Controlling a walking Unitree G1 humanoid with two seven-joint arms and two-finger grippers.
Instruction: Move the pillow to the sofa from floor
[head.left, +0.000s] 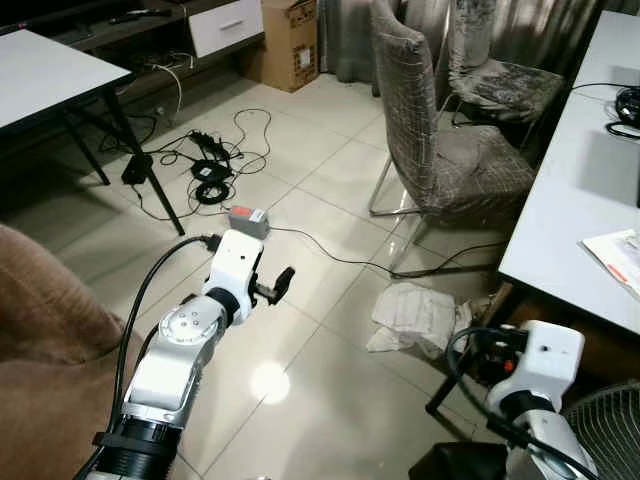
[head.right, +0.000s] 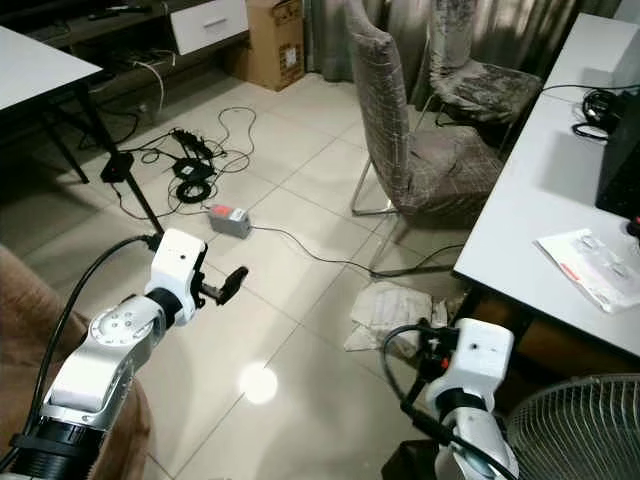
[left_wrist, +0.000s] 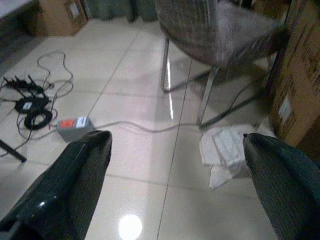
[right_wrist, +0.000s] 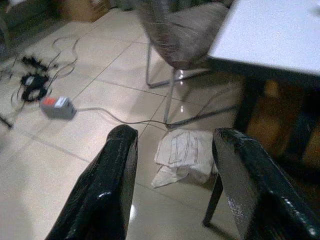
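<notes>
Pillow (head.left: 415, 315), white and crumpled, on floor (head.left: 330, 170) beside desk (head.left: 570, 220); left pincer (left_wrist: 175, 165) and right pincer (right_wrist: 172, 165) both spread, empty.

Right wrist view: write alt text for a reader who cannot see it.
A crumpled white pillow lies on the tiled floor beside a white table's dark leg, framed between the right tool's two open black fingers. Behind it stands a grey chair, with a grey box and tangled cables farther off.
</notes>
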